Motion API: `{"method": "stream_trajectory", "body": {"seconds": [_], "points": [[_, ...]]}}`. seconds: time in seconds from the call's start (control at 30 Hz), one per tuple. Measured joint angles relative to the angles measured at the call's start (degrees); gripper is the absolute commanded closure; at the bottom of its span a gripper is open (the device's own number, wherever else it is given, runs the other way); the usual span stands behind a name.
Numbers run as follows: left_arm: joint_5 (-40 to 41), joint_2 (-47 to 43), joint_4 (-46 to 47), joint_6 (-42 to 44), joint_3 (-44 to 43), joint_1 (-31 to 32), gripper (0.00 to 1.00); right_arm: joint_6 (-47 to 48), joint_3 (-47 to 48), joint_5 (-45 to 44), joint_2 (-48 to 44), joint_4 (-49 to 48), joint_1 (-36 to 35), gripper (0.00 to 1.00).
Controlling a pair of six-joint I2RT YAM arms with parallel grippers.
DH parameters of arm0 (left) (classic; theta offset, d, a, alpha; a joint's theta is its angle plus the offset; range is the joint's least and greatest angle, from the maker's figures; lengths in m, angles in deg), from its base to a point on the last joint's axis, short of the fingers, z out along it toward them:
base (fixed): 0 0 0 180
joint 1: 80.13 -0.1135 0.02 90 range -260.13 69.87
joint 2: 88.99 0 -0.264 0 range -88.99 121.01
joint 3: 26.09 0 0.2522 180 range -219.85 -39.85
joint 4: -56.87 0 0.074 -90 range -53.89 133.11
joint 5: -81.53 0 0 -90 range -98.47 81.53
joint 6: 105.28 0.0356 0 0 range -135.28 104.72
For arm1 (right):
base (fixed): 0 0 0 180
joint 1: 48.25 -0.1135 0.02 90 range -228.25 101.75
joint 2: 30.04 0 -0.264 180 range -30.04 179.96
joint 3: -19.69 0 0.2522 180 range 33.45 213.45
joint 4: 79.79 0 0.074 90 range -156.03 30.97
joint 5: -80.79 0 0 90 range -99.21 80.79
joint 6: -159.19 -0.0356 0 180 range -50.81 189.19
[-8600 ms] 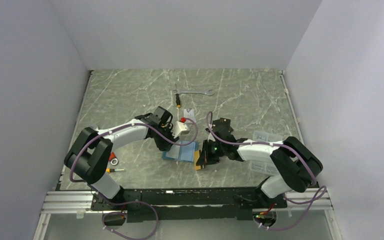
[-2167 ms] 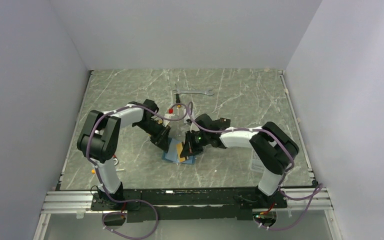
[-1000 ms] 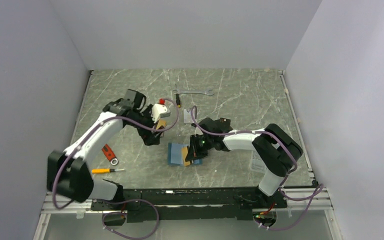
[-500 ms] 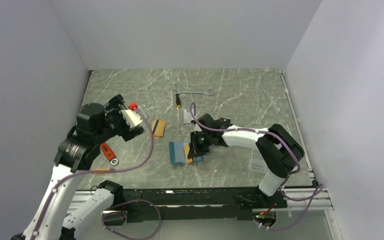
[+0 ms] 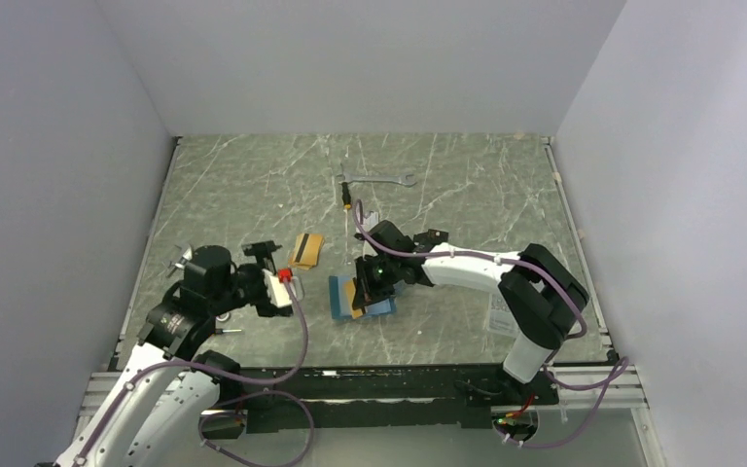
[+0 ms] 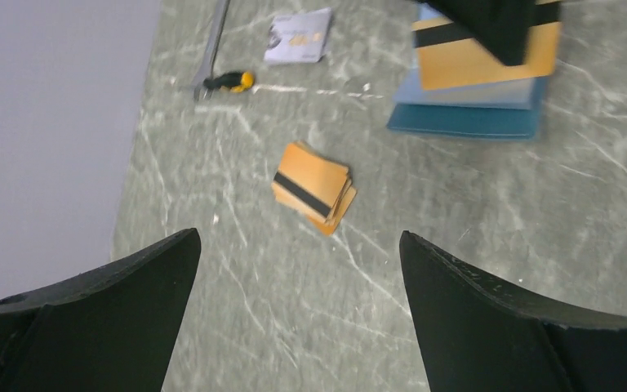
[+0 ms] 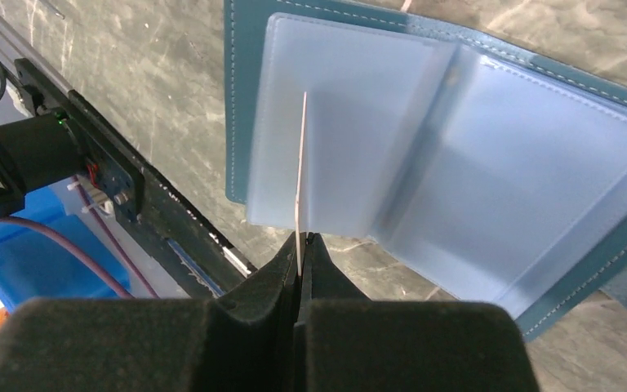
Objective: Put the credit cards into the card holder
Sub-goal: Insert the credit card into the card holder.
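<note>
Cards lie in a small orange stack, the top one with a black stripe, on the table at the middle of the left wrist view. They are below and left of the holder and apart from it. We see the holder spread open, teal cover down and pale blue pockets up. The right jaws are pinched shut on one orange card over the holder. In the right wrist view it stands edge-on above the left pocket; whether it has entered we cannot tell. The left jaws stand wide apart with nothing between them. At the top of the left wrist view, a packet carries print too blurred for us to read, with a screwdriver and a wrench to its left.
</note>
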Motion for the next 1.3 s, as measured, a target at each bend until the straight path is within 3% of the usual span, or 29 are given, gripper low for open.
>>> {"method": "stream_trajectory", "body": {"seconds": [0.13,0.43,0.7,0.9,1.0,1.17,1.3], "points": [[-4.00,-1.44,0.00,6.29,3.21,2.38,0.02,0.00,1.22,-0.07,1.25,0.00,-0.44,1.00],[-8.68,2.38,2.54,11.91,3.23,8.52,0.19,0.20,4.11,-0.15,7.04,0.87,-0.42,1.00],[-8.55,6.47,7.10,11.06,3.82,13.53,0.13,0.20,4.37,1.81,6.32,0.79,0.35,1.00],[-6.82,3.28,15.17,11.69,12.00,19.41,0.15,-0.28,3.82,5.16,3.15,-1.68,1.66,1.00],[-5.68,3.54,19.69,14.03,16.04,21.38,0.23,-0.74,2.49,6.95,2.78,-3.78,2.36,1.00],[-3.26,8.98,26.62,17.42,17.51,22.56,0.31,-1.46,0.17,9.25,2.78,-5.38,3.37,1.00],[-1.70,12.83,30.91,19.21,17.46,23.32,0.32,-2.99,-2.93,12.09,2.47,-9.18,5.09,1.00]]}}
